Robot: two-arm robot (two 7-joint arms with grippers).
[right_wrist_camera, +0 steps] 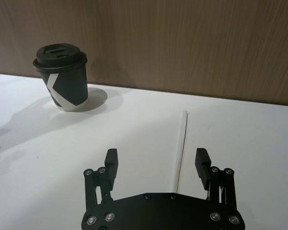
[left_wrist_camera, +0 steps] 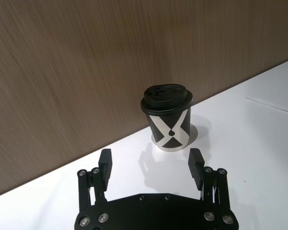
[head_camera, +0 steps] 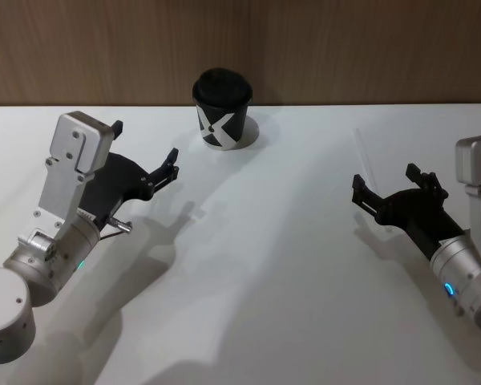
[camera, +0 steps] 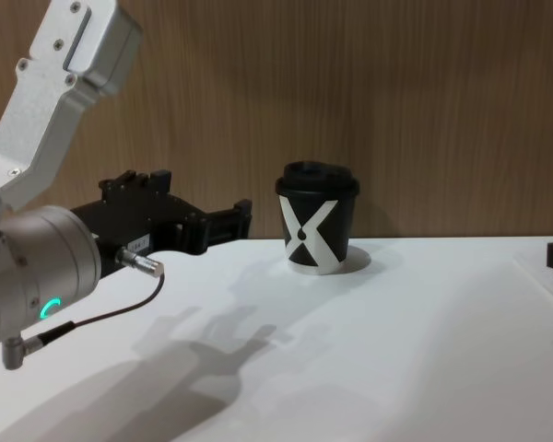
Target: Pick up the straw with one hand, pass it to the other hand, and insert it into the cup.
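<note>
In the head view a plain white tabletop (head_camera: pixel 264 281) runs back to a brown wood-grain wall (head_camera: pixel 345 48), and soft grey shadows of the arms lie across the white surface. The cup (head_camera: pixel 221 108) stands upright at the far edge of the tabletop, close against the wall. The left gripper (head_camera: pixel 144 143) is to its left with its jaws spread and nothing between them. The right gripper (head_camera: pixel 387 178) is well off to the right, its jaws likewise apart and empty, just beside the straw (head_camera: pixel 365 156), which lies flat on the tabletop. The left wrist view looks out between two parted jaws at the cup, which stands a little way ahead on the white surface where it meets the wall. In the right wrist view the straw runs straight away toward the wall. Its near end reaches in between the spread jaws, and neither jaw touches it. The cup stands well apart from it. The chest view has the left gripper hovering above the tabletop, pointing toward the cup, with its shadow below.
</note>
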